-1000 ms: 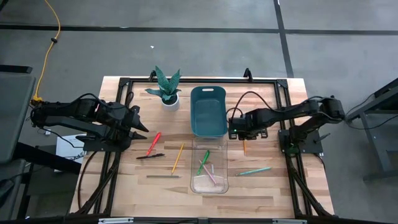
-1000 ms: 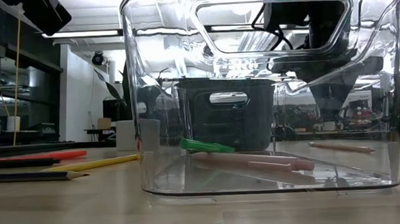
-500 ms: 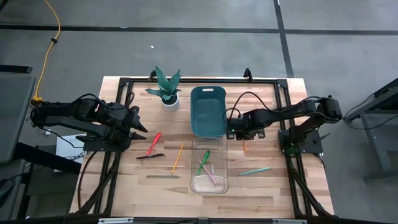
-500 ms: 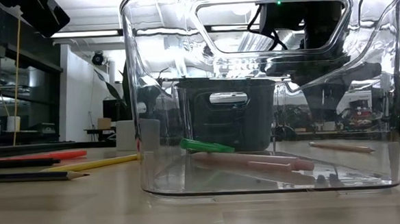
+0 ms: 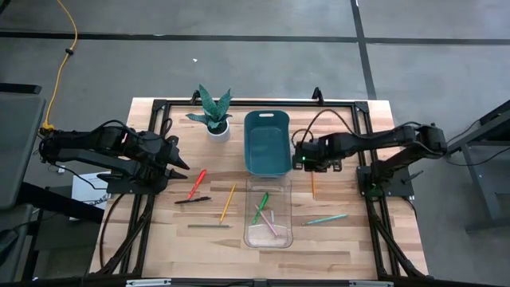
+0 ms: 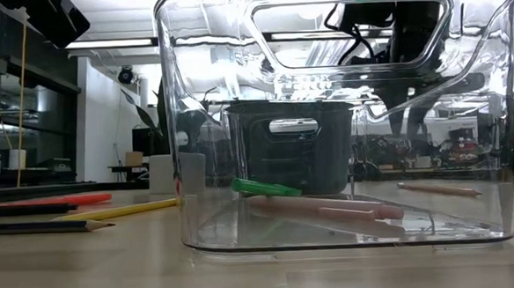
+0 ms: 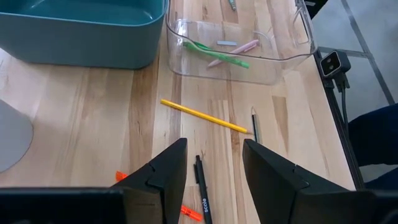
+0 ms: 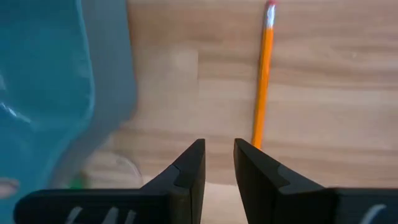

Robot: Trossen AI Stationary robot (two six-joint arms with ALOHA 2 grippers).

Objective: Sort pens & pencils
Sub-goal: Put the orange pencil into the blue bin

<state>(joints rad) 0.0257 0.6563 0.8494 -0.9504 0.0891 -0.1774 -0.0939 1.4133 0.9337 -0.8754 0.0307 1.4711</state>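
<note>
My right gripper (image 5: pixel 307 162) (image 8: pixel 219 149) hangs open above the table, pointing down, between the teal bin (image 5: pixel 267 142) and an orange pencil (image 8: pixel 262 81) (image 5: pixel 313 185) that lies flat on the wood. Nothing is between its fingers. My left gripper (image 5: pixel 182 165) (image 7: pixel 213 152) waits open at the table's left. On the wood before it lie a red pen (image 5: pixel 197 183), a black pen (image 5: pixel 193 200), a yellow pencil (image 7: pixel 205 116) and a grey pencil (image 5: pixel 209 226). The clear bin (image 5: pixel 268 231) holds a green pen (image 6: pixel 266 188) and a pink pen (image 6: pixel 349 211). A green pen (image 5: pixel 324 218) lies to its right.
A potted plant (image 5: pixel 212 112) stands at the far side, left of the teal bin. A black frame (image 5: pixel 239 102) runs around the table top. Bare wood shows at the near right, past the clear bin.
My right gripper has risen from just above the orange pencil and drifted a little toward the far edge. Its fingers keep the same gap. The pencil lies where it was.
</note>
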